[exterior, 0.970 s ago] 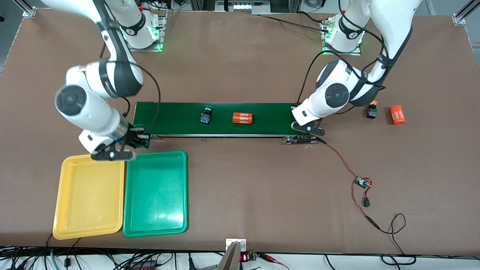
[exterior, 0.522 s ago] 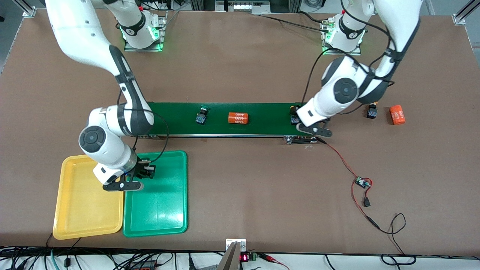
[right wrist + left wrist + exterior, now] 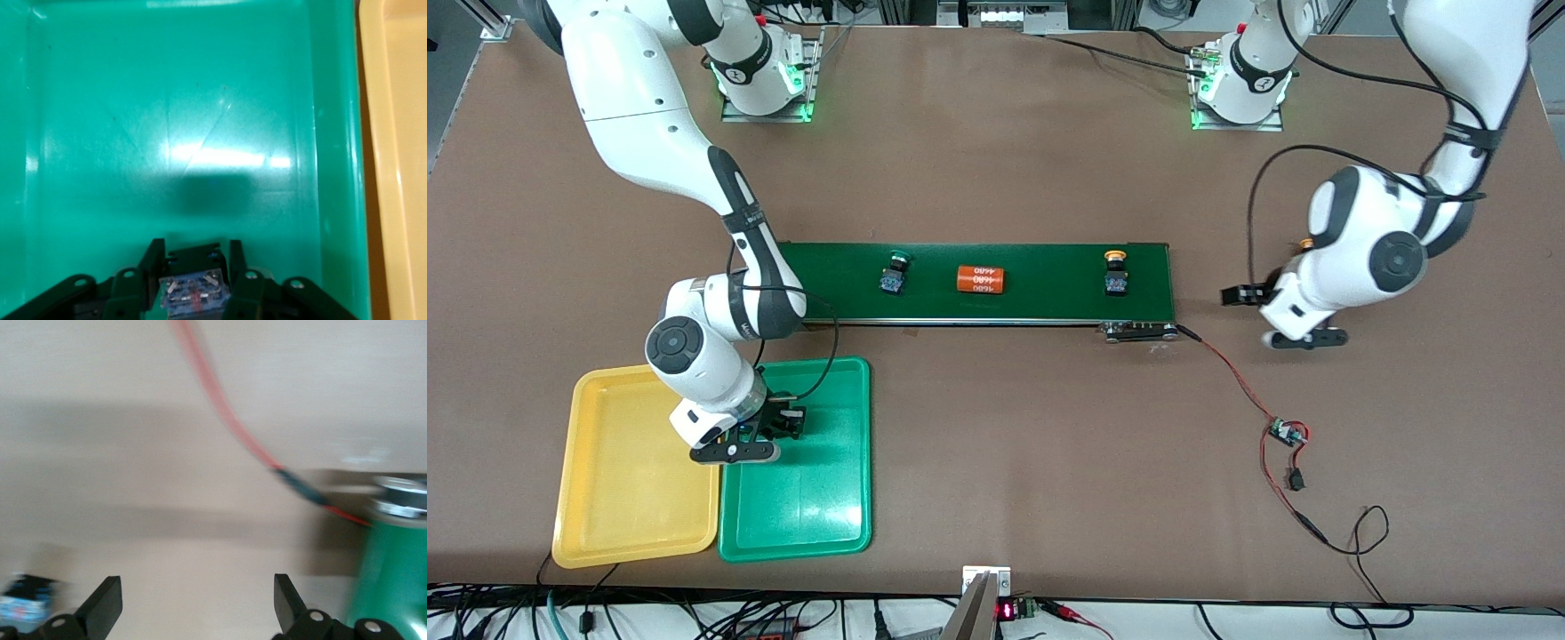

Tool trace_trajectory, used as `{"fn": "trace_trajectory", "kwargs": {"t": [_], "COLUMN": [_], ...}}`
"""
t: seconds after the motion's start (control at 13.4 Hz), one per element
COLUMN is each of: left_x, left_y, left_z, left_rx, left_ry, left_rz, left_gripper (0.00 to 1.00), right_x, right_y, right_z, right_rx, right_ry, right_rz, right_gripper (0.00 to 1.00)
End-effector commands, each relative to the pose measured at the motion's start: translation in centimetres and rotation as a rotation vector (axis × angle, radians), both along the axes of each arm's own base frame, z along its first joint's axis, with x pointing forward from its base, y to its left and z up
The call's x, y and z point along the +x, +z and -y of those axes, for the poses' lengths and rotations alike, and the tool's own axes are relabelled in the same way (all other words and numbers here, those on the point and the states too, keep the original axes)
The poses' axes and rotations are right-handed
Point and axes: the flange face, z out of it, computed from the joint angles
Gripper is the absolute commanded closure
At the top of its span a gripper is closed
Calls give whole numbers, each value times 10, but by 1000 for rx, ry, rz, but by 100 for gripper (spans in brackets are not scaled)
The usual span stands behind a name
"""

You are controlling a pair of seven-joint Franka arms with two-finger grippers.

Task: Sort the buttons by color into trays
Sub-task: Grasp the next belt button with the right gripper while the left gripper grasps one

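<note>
yellow tray [image 3: 605, 498], green tray [image 3: 818, 507]

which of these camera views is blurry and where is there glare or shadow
Left wrist view: smeared by motion blur, the red wire streaked, the left gripper open over bare table. Right wrist view: sharp, white glare on the green tray and a dark shadow beneath the right gripper. Front view: sharp, evenly lit.
</note>
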Motion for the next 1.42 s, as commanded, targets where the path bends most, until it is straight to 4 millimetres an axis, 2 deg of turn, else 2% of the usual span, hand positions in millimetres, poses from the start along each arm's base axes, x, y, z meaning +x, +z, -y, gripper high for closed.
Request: {"fn": "trace_trajectory", "kwargs": {"t": [0.0, 0.22, 0.3, 0.37, 0.45, 0.6, 0.75, 0.82, 0.97, 1.19, 1.27, 1.34], "left_x": [-7, -21, -26, -32, -37, -45, -59, -65, -78, -82, -82, -83], "left_y": [-20, -35, -39, -43, -45, -49, -58, -61, -65, -66, -66, -66], "left_z": [-44, -88, -93, -98, -105, -114, -114, -114, -119, -118, -118, -119], "left_rx": [14, -53, -64, -48, -11, 5, -3, -7, -10, -11, -12, -26], "left_ry": [-39, -153, -181, -217, -259, -269, -266, -264, -254, -258, -261, -297], "left_rz": [-50, -73, -80, -94, -104, -119, -147, -159, -178, -186, -187, -188], "left_gripper": [0, 0, 0, 0, 0, 0, 0, 0, 0, 0, 11, 34], "right_x": [-3, -16, -24, -35, -53, -97, -143, -160, -177, -192, -200, -207], "right_y": [28, 65, 77, 87, 92, 108, 104, 100, 89, 83, 77, 72], "right_z": [0, 5, 13, 12, 17, 40, 50, 51, 37, -26, -50, -69], "right_rx": [-6, -10, -17, -16, -13, 36, 81, 81, 77, 60, 38, 8], "right_ry": [20, -1, 10, 15, 4, -50, -100, -128, -141, -153, -139, -121], "right_rz": [-44, -163, -217, -240, -255, -257, -274, -278, -284, -292, -291, -287], "right_gripper": [0, 0, 0, 0, 0, 0, 0, 0, 0, 0, 0, 0]}}
